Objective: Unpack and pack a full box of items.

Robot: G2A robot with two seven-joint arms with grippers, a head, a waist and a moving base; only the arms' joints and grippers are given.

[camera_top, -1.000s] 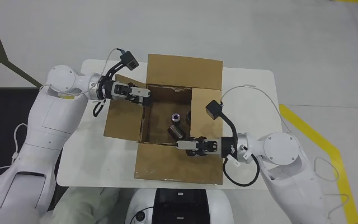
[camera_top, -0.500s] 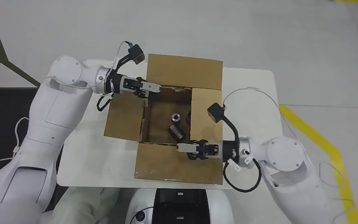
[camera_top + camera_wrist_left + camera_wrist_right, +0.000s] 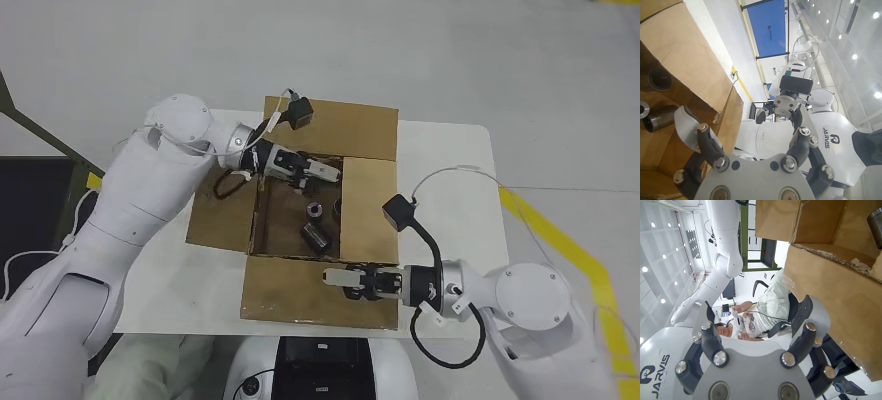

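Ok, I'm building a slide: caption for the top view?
Open box holding metal cylinders; left gripper open at its far edge, right gripper open above the near flap.

Metal cylinder (image 3: 875,228) cut off at the view's edge, dark item (image 3: 337,208) half hidden under box flap (image 3: 367,200)

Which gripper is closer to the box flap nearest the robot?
Right. The right gripper hovers over that flap; the left gripper is at the far edge of the box, across its opening.
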